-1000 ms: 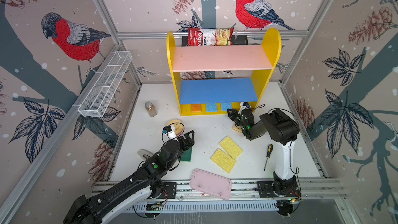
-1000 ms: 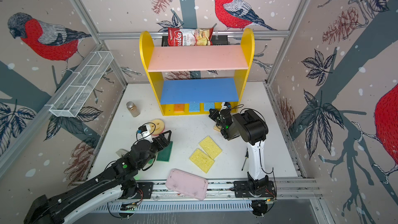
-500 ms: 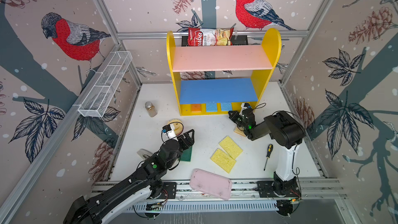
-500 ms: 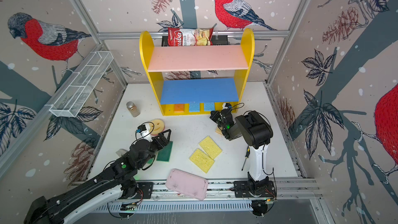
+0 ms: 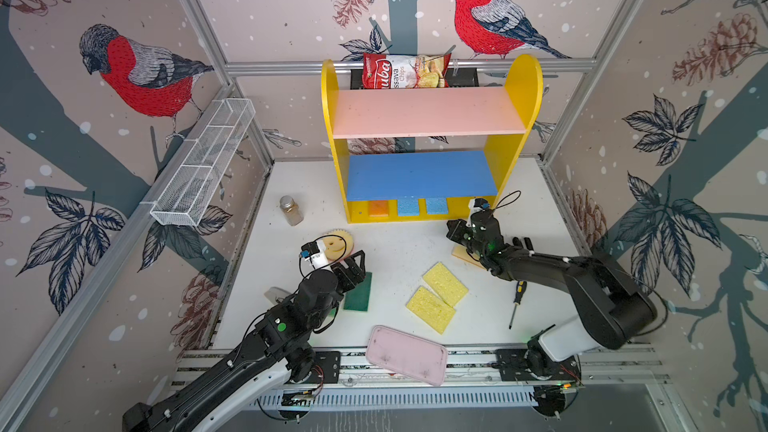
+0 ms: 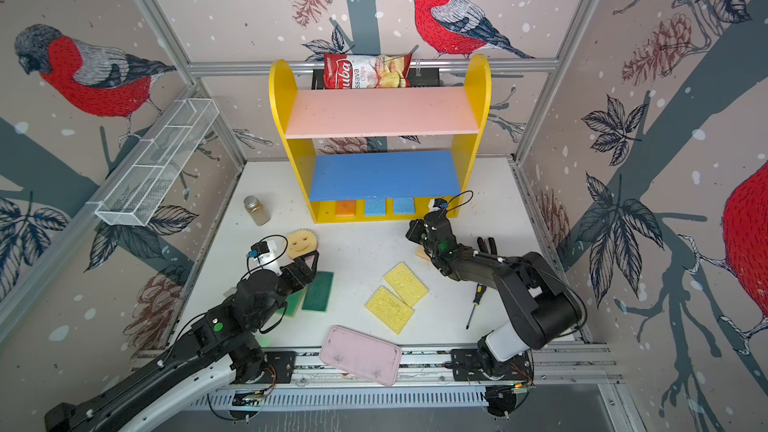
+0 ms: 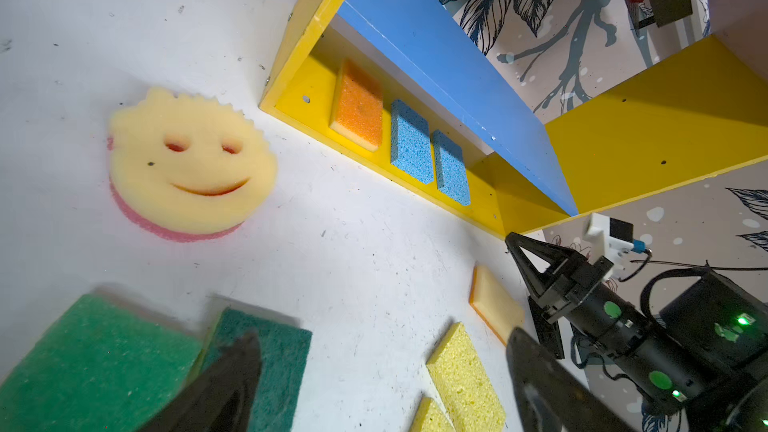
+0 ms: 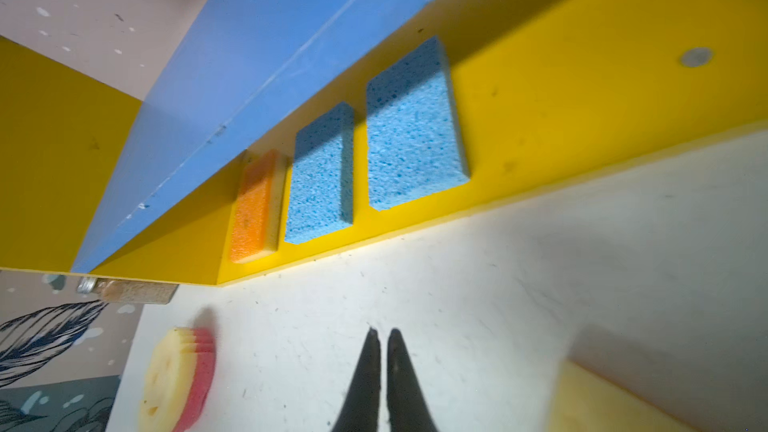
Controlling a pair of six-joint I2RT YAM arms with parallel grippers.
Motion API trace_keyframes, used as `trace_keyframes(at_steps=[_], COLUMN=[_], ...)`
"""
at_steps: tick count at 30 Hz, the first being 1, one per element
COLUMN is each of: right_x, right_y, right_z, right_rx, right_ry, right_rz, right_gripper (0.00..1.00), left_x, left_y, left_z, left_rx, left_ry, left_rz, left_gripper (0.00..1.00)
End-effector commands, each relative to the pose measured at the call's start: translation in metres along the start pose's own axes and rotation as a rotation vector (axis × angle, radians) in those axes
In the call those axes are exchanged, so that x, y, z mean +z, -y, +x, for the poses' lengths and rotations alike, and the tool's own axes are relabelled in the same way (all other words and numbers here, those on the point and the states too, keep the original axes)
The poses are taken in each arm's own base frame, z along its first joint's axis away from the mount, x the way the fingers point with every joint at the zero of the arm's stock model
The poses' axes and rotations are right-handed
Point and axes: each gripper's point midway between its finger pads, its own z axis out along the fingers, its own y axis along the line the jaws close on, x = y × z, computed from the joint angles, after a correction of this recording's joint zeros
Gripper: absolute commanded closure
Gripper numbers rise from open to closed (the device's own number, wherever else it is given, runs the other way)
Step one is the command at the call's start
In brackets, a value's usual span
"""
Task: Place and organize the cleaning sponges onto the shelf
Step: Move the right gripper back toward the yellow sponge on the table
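bench (image 5: 399, 243): matte white, speckled | shelf (image 5: 424, 112): flat boards, rounded yellow sides; porous orange sponge (image 5: 378, 208) and two blue sponges (image 5: 422, 206) on base | loose foam sponges on bench: two yellow sponges (image 5: 438, 295), scalloped smiley sponge (image 7: 189, 164), green sponges (image 7: 95, 367) | left pincer (image 7: 382, 384): spread wide, empty; right pincer (image 8: 381, 340): tapered tips nearly together, empty

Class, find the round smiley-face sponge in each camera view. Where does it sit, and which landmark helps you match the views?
Both top views: the smiley-face sponge lies on the table, left of centre, before the shelf's left end.
Left wrist view: smiling face up, on the white table.
Right wrist view: seen edge-on near a corner.
Shared landmark: the orange sponge on the shelf's base.
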Motion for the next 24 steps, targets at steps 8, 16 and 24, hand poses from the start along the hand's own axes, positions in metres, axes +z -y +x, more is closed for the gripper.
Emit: trace_keyframes(at_steps=[8,16,24], right_x=[-0.064,-0.064,-0.049], right_y=[0.112,0.123,0.107], right_z=[0.013,0.042,0.066], right_rx=[0.073,0.097,0.072], right_ry=[-0.061,-0.154,-0.208], right_rz=[0.317,0.296,0.256], right_gripper=[0.36,0.31,0.49], left_x=[-0.007,-0.004,0.000], left_y=[-0.009,0.000,-0.003], left_z=[-0.004,-0.006,0.001], left_rx=[0.033,0.061,0.052], left_ry=[0.001,-0.011,-0.024], left_rz=[-0.053,-0.045,-0.042], left_gripper=[0.07,0.07,0.07])
